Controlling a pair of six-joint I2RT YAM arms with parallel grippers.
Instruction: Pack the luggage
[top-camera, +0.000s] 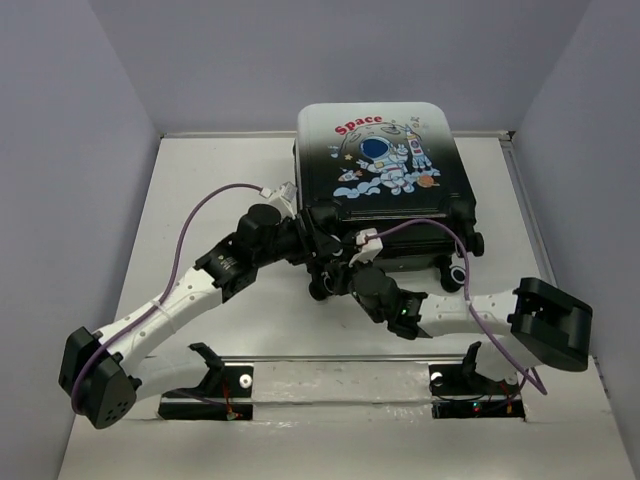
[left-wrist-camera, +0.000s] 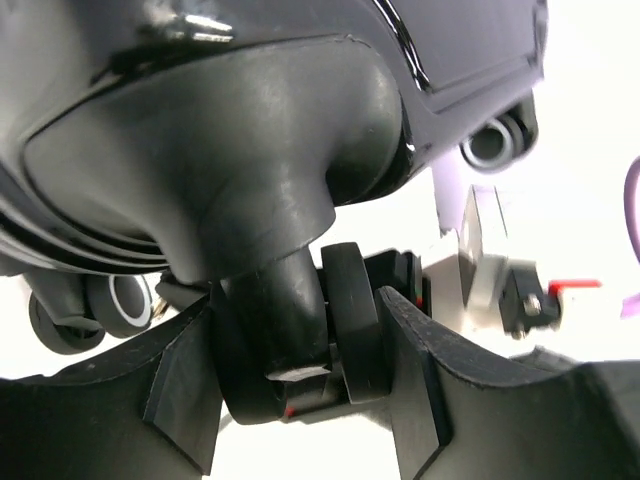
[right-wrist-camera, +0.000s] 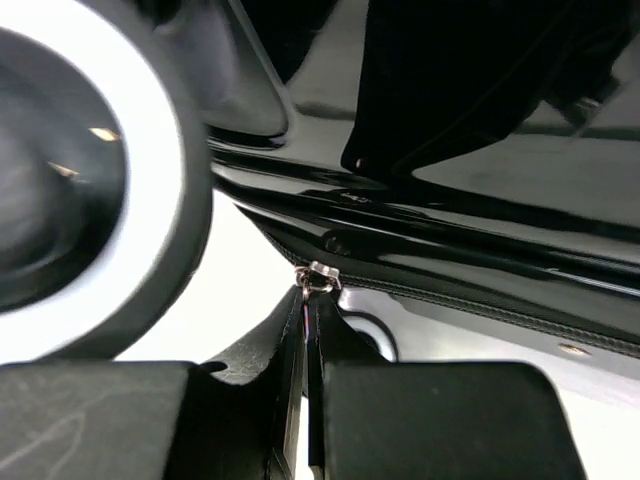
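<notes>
**Ana:** Black fading to white, that shell. Where does the luggage (top-camera: 385, 170) lie?

**Ben:** Flat on the table (top-camera: 190, 200), at the far middle, with the astronaut print facing up.

**Ana:** Which way does it point?

**Ben:** Its long axis runs from near to far, a little skewed. The black end with the wheels faces the arms. The white end with the red "Space" lettering faces the back wall.

**Ana:** Is anything inside it?

**Ben:** The two halves lie together, so the inside is hidden.

**Ana:** And the claws?

**Ben:** The left gripper (left-wrist-camera: 298, 305) reaches in at the near left corner. Its fingers sit on either side of one wheel (left-wrist-camera: 350, 320) and press against it, so it is clamped on that wheel. The right gripper (right-wrist-camera: 312, 300) is low at the near edge, beside another caster. Its fingers are pressed together on the small metal zip pull (right-wrist-camera: 318, 277) at the seam.
</notes>
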